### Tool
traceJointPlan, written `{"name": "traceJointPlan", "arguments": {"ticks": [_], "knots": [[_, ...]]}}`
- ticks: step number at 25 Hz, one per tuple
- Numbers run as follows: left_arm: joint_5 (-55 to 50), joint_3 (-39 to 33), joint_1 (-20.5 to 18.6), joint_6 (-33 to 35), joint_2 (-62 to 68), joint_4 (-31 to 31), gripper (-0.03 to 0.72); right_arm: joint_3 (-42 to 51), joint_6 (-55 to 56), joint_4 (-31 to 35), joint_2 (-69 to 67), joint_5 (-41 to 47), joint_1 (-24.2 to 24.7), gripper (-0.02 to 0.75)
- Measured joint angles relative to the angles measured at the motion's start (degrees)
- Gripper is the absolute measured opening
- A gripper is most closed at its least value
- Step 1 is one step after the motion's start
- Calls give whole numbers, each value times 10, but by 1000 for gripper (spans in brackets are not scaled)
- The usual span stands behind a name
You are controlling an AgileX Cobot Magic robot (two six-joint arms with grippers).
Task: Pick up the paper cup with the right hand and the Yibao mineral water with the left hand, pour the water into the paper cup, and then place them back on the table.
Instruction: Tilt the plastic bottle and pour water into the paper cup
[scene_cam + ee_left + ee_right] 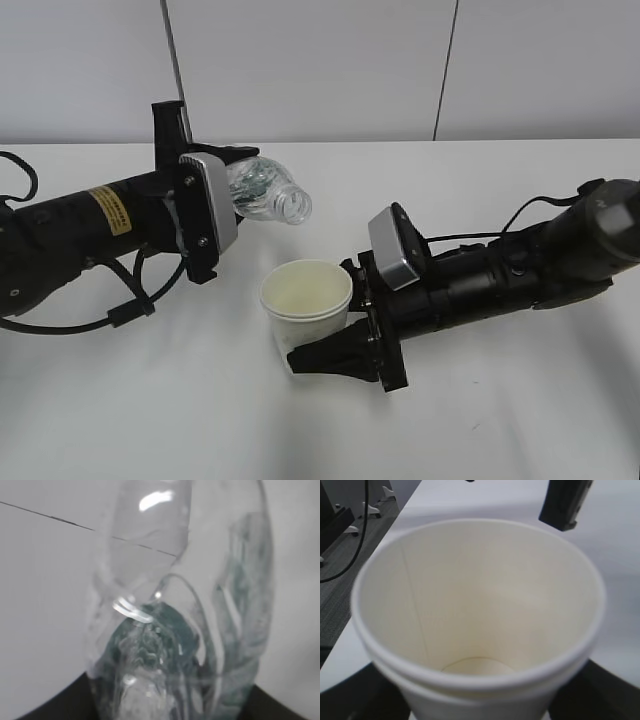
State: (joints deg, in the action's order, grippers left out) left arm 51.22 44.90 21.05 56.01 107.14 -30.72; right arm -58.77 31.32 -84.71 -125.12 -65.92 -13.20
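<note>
The Yibao mineral water bottle [265, 190] is clear with a dark green label and no cap. My left gripper [232, 180], on the yellow-stickered arm, is shut on it and holds it tilted, with its open neck pointing right and down toward the cup. In the left wrist view the bottle [170, 630] fills the frame between the dark fingers of the gripper [170, 705]. The cream-white paper cup [305, 300] stands upright below and right of the neck. My right gripper [335, 315] is shut on it. The cup's inside [475, 605] looks pale and no stream of water shows.
The white table [500, 420] spreads around both arms. In the right wrist view a black part of the left arm [565, 502] hangs above the cup, and the table's left edge with floor and cables [350, 540] shows beyond.
</note>
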Motion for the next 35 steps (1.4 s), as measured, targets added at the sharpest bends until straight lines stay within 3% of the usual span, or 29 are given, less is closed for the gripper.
{"name": "traceJointPlan", "arguments": {"ticks": [12, 25, 35], "knots": [[1, 0, 0, 11, 0, 0, 321, -10, 1, 22, 1, -1, -16, 540], [2, 0, 0, 40, 0, 1, 320, -10, 26, 15, 38, -2, 8, 539], [2, 0, 0, 110, 0, 2, 319, -10, 52, -13, 38, 4, 8, 538]]}}
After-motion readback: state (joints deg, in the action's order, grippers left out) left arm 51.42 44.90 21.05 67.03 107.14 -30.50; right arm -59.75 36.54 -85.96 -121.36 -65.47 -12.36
